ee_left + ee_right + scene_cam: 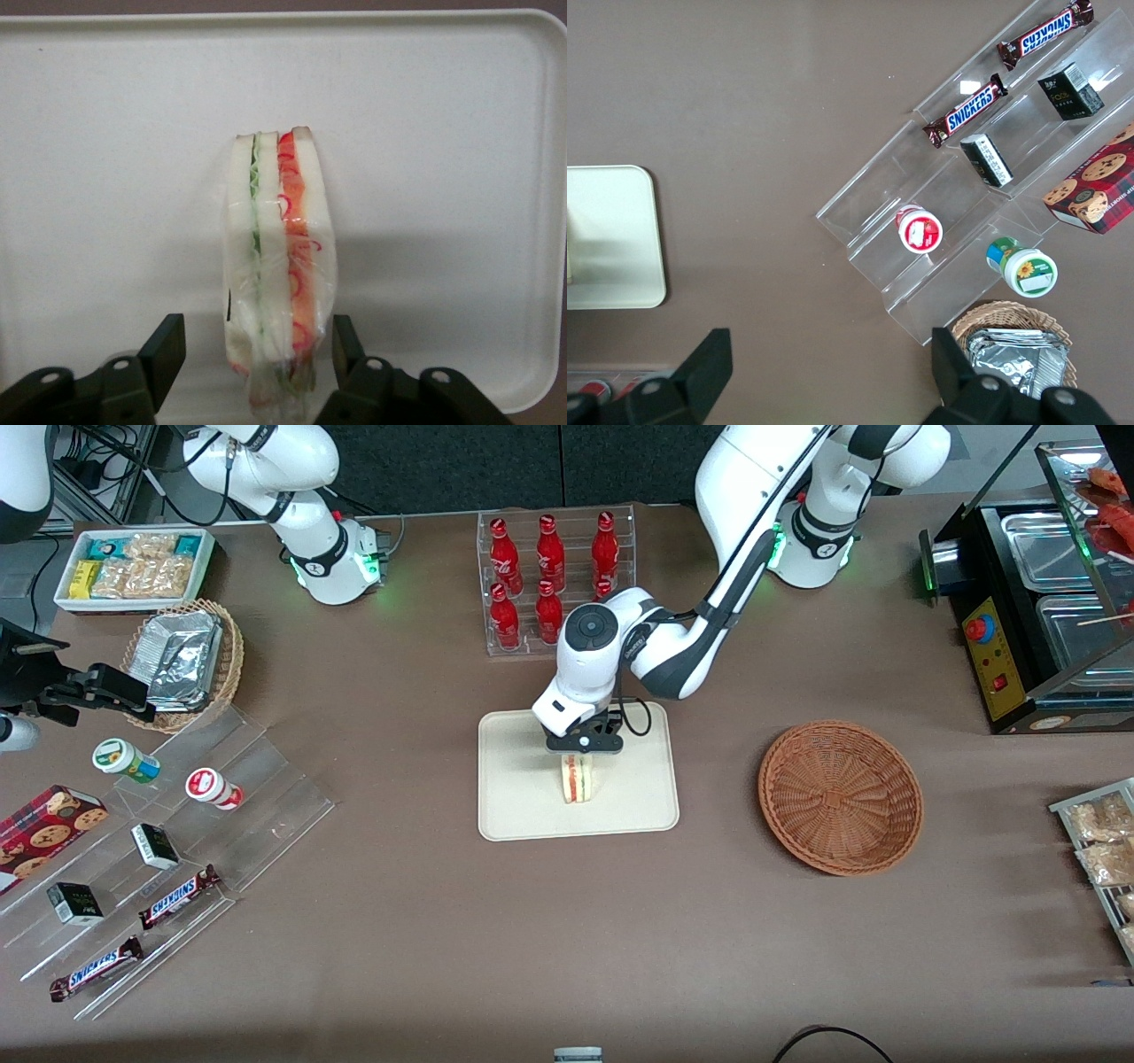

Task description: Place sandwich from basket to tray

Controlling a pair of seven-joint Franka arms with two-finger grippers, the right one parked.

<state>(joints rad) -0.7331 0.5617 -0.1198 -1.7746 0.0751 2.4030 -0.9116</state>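
On the smooth tray [523, 815], the gripper's [257, 354] parted fingers apparently clear the wedge-shaped sandwich [279, 266].

The sandwich [578, 778] stands on the tray [514, 815], hand [582, 749] above it, basket [840, 796] empty beside.

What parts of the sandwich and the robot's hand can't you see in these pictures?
- Front view: the gripper sits over the sandwich on the tray, and the wrist hides its fingers and the sandwich's upper end.
- Left wrist view: the gripper's near end is cut off by the picture's edge.
- Right wrist view: the picture's edge shows only a sliver of the sandwich.
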